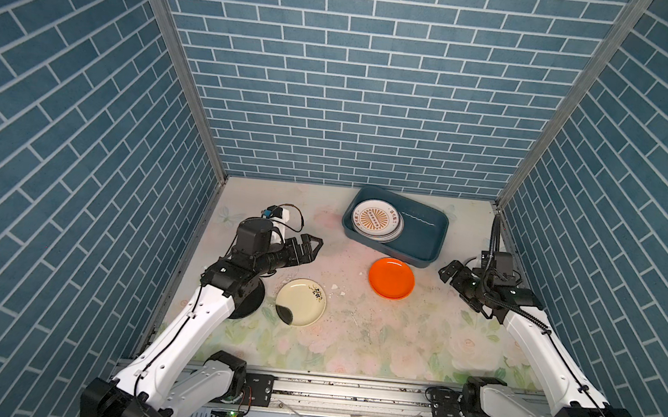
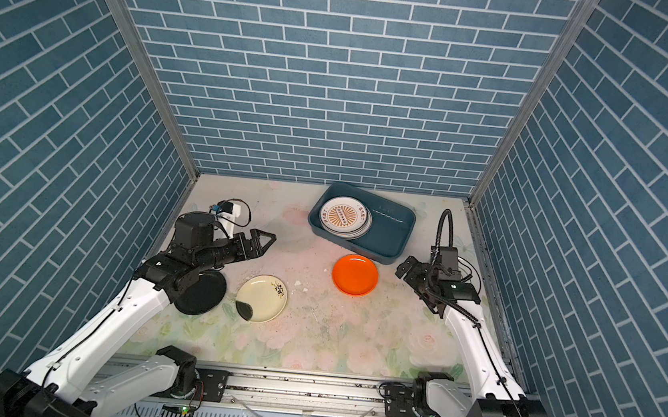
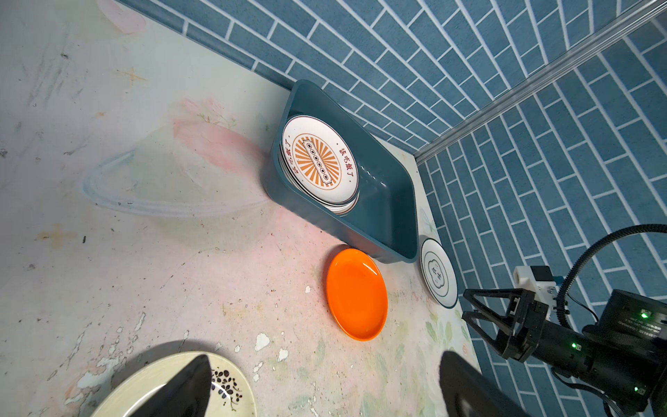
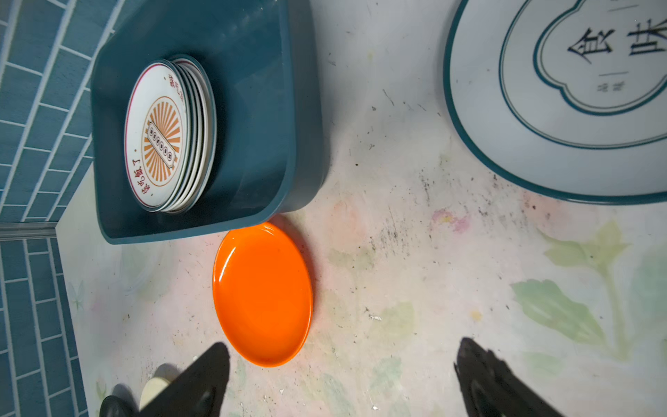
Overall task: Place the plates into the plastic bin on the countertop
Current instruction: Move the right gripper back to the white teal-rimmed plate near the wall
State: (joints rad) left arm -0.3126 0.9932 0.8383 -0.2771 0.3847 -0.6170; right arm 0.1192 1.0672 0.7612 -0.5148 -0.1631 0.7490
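My left hand [image 1: 312, 246] hangs spread near the cream plate [image 1: 300, 302], my right hand [image 1: 446, 270] spread near the orange plate [image 1: 391, 278]; a plate stack [image 1: 377, 221] sits in the bin [image 1: 422, 237].

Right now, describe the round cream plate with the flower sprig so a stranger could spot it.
Start at the flowered pale countertop and go to the side of the left arm. There the round cream plate lies flat beside a plain black plate. It alone carries a small dark flower sprig near its rim.
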